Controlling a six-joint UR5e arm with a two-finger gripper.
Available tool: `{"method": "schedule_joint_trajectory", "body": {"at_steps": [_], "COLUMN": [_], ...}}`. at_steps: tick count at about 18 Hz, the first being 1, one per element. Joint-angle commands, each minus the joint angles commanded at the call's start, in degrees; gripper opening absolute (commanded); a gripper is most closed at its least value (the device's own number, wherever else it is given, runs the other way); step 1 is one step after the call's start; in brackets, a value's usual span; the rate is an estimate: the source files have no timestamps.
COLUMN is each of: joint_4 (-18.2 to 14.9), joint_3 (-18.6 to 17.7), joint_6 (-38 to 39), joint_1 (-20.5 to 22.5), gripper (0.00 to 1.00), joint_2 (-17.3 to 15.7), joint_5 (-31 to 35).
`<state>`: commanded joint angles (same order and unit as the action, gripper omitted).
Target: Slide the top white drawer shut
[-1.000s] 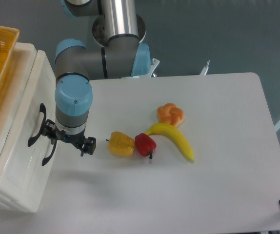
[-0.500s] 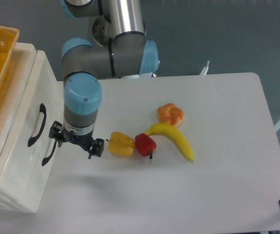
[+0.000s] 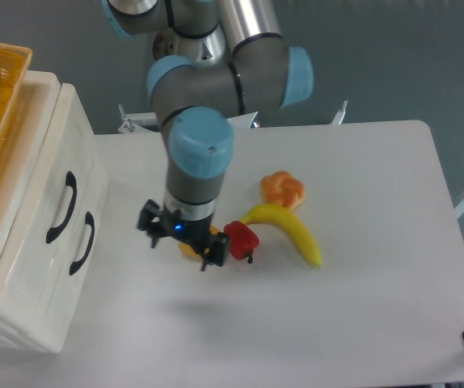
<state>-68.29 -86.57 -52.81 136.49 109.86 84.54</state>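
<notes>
Cream-white glossy plastic top drawer [image 3: 34, 202] with its curved black handle sits flush in the cabinet at the tabletop's [image 3: 361, 307] left edge, seemingly closed. Two-finger tool [image 3: 182, 236] hangs well apart, empty, above a yellow pepper; jaws apart.

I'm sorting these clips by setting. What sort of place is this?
Probably a robot lab test bench, not a home kitchen: an arm with its pincer over a plain white table, toy-looking food such as a banana and a red pepper, and a small white drawer cabinet.
</notes>
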Motion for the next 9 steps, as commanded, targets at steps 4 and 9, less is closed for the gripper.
{"method": "schedule_joint_trajectory", "body": {"at_steps": [4, 9], "joint_4": [-0.35, -0.53], "joint_3": [0.44, -1.06], "joint_6": [-8.07, -21.87], "joint_1": [4.65, 12.21], "gripper": [1.00, 1.00], "joint_2": [-0.61, -1.84], "joint_5": [2.65, 2.74]}}
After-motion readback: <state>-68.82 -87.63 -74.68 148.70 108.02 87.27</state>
